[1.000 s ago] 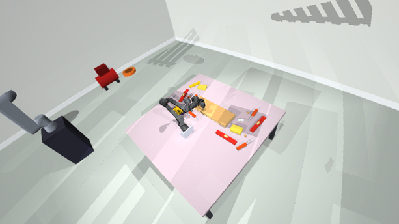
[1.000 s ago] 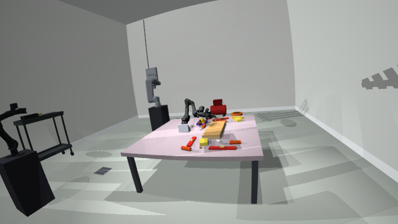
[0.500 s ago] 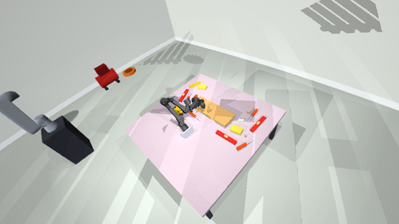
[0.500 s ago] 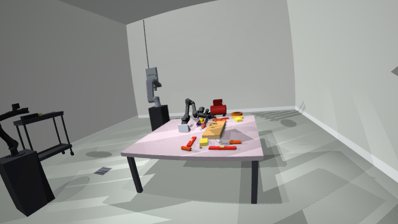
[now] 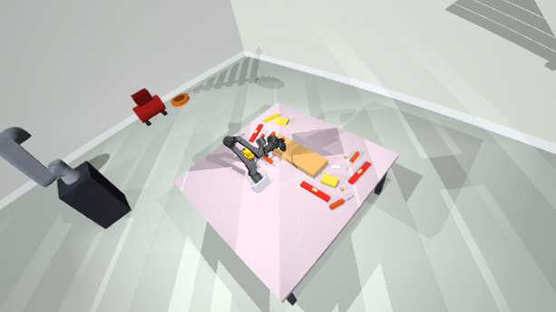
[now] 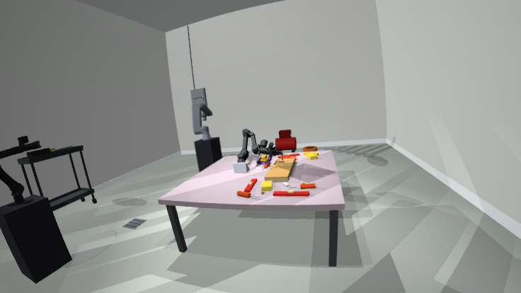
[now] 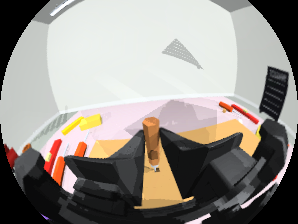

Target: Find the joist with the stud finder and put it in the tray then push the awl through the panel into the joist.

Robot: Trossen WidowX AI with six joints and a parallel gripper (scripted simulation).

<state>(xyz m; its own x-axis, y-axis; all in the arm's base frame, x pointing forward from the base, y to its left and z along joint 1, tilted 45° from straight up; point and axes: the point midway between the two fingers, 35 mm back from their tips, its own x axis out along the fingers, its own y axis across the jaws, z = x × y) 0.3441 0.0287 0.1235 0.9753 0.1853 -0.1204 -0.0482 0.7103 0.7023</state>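
My gripper (image 5: 283, 143) (image 6: 280, 153) (image 7: 150, 132) is shut on the awl (image 6: 282, 158) (image 7: 151, 131), gripping its brown wooden handle over the far part of the tan floor panel (image 5: 305, 156) (image 6: 279, 174) (image 7: 227, 132). The awl is roughly upright with its handle top showing between the fingers. Its metal tip points down at the panel beside a small dark mark or shadow; whether it touches or enters the panel I cannot tell. The yellow stud finder (image 5: 248, 153) (image 6: 264, 158) sits in the dark purple tray, beside the arm. The joist is hidden.
Red levels (image 5: 315, 191) (image 5: 358, 172), a yellow block (image 5: 329, 179) and orange-handled tools (image 5: 336, 203) (image 5: 354, 157) lie off the panel's near end. Another red level (image 5: 255, 132) and yellow block (image 5: 281, 121) lie near its far end. An orange-handled tool (image 5: 267, 159) lies between tray and panel.
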